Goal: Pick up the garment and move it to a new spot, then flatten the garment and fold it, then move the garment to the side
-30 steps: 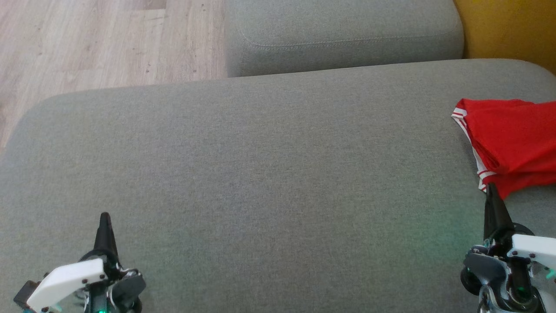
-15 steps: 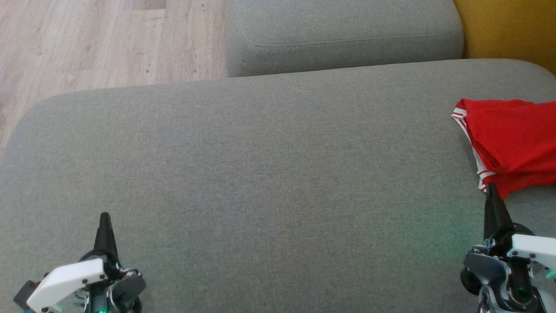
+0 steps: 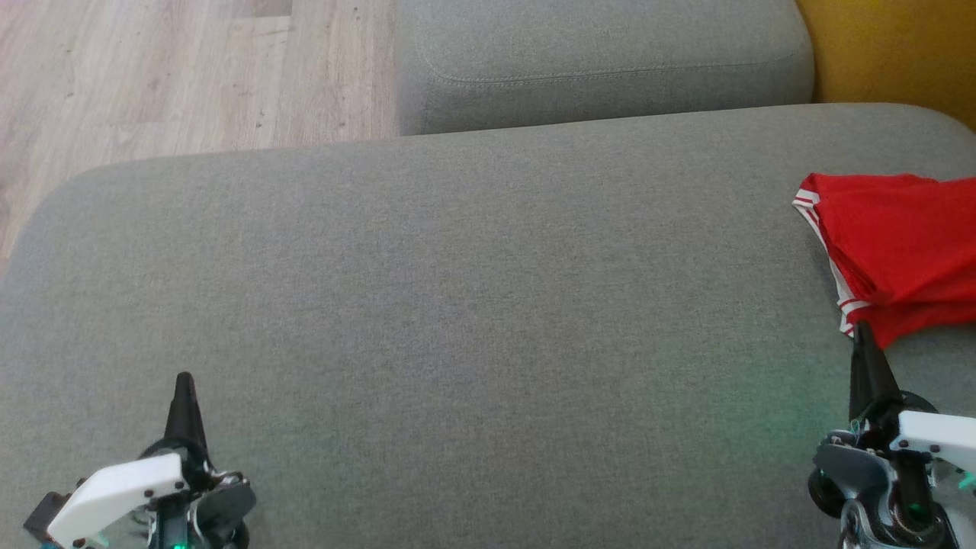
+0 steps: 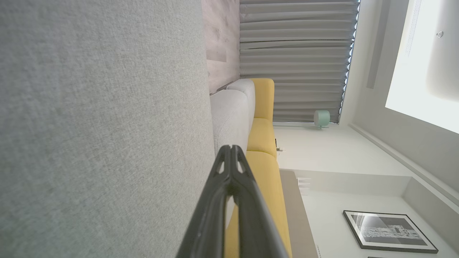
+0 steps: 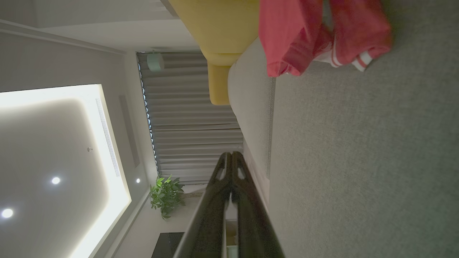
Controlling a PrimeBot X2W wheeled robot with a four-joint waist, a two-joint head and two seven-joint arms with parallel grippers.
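Note:
The garment (image 3: 900, 248) is red with white-striped hems. It lies folded at the right edge of the grey sofa seat (image 3: 457, 305), running out of the head view. Just below its near corner my right gripper (image 3: 863, 329) stands shut and empty, tip close to the cloth. In the right wrist view the garment (image 5: 304, 32) shows at the top, beyond the shut right gripper (image 5: 231, 154). My left gripper (image 3: 183, 378) rests shut and empty over the seat's near left, far from the garment; the left wrist view has its fingertips pressed together (image 4: 230, 147).
A second grey cushion (image 3: 602, 61) butts against the seat's far edge. Wooden floor (image 3: 152, 69) lies beyond the far left. A yellow sofa section (image 3: 892, 46) stands at the far right. The seat's wide middle is bare fabric.

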